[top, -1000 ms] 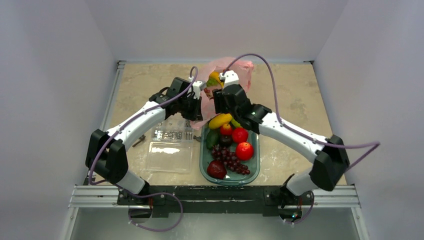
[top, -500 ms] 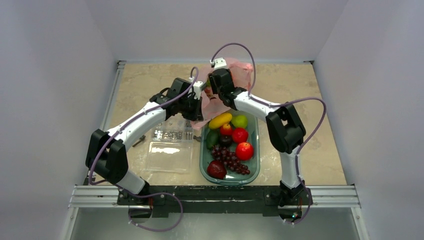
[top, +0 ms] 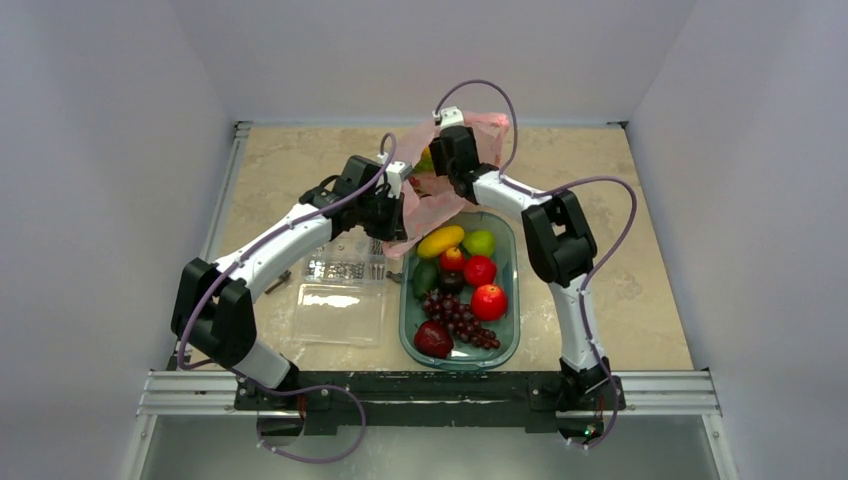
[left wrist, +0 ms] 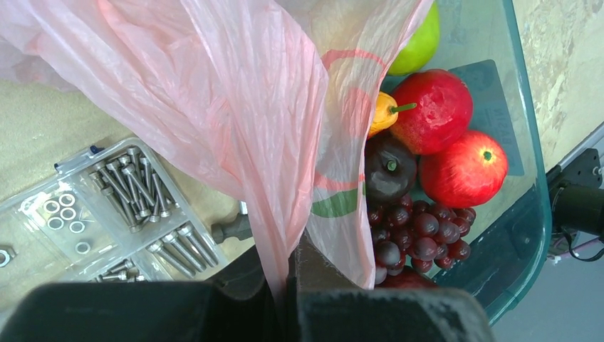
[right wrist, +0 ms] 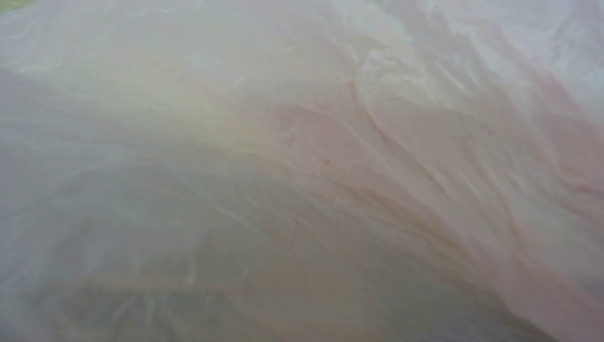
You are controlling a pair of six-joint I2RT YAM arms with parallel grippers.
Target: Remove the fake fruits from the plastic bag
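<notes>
Beyond the left gripper (top: pixel 388 212), the overhead view shows the plastic bag (top: pixel 425 208) swallowing the right gripper (top: pixel 440 170), with a yellow fruit (top: pixel 427 157) beside it. Left wrist: jaws clamped on pink film, green tray (left wrist: pixel 541 178) just below. Right wrist: only plastic, so its opening is unreadable. Best to hold the film taut and reach slowly.

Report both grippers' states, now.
Left gripper: closed on the plastic bag.
Right gripper: against the bag; open or closed cannot be told.
</notes>
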